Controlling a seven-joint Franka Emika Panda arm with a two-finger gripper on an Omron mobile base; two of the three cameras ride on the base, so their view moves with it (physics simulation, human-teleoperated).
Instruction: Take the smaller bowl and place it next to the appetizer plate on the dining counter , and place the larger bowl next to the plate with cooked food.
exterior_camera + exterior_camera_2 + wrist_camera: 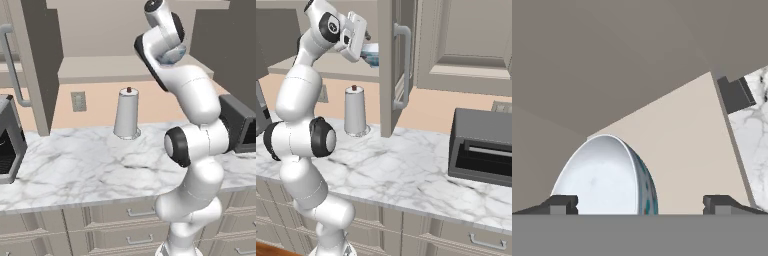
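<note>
The smaller bowl (607,175), pale blue and white, stands on a shelf of the open upper cabinet, also seen as a bluish shape (372,54) (173,55) just past the hand. My gripper (639,202) is open at the bowl. One fingertip (562,204) is over the bowl's white inside, the other fingertip (719,202) stands outside it over the beige shelf, so the bowl's near wall lies between the jaws without being clamped. The arm reaches up high into the cabinet. The larger bowl, both plates and the dining counter are out of view.
The cabinet door (393,65) hangs open beside the hand. Below, a marble worktop (90,165) against the wall carries a white paper-towel roll (127,114) (355,111), a black toaster oven (483,147) and a dark appliance (7,142) at the far left.
</note>
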